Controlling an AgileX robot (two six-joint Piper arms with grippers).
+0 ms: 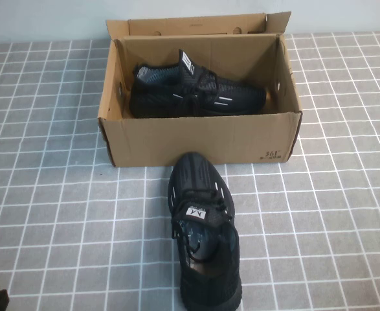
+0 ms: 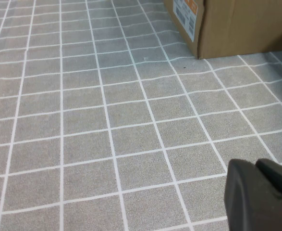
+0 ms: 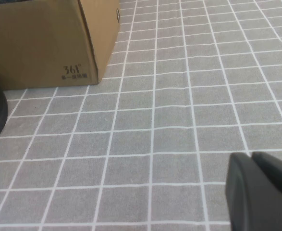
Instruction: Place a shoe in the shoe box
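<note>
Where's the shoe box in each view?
High view: shoe box upper centre, lid open, one sneaker inside.
Left wrist view: only a corner at the top right edge.
Right wrist view: the corner at top left.
Shared landmark: the gridded grey mat.

Soft, even, cool-toned light falls from overhead on the grey cloth with white grid lines (image 1: 60, 214). The brown corrugated cardboard box (image 1: 196, 139) casts only a faint shadow at its base, and its interior is darker. The black knit sneakers lose detail in their blacks. All views are slightly soft and grainy; there is no glare.
</note>
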